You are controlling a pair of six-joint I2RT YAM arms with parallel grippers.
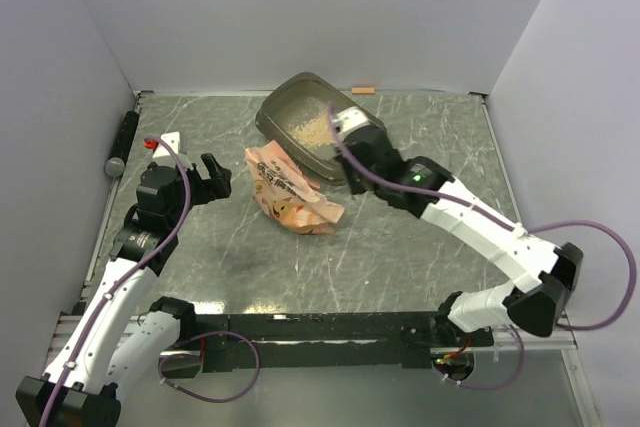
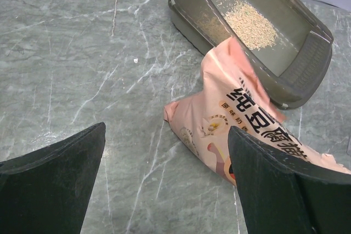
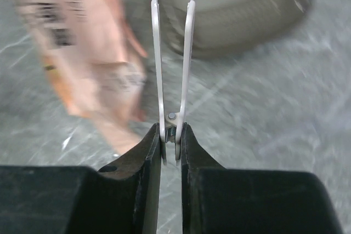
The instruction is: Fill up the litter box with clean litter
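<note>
Litter box (image 1: 275, 107) sitting at 12 o'clock on table (image 1: 400, 247), thin patch of clean litter (image 2: 249, 23) inside. Pink bag (image 1: 290, 192) lying at box's 6 o'clock. Left gripper (image 1: 212, 175) spread, empty. Right gripper (image 3: 171, 135) pinching silver two-pronged clip. Risk: soft bag sagging during lift, spilling granules outside box.
</note>
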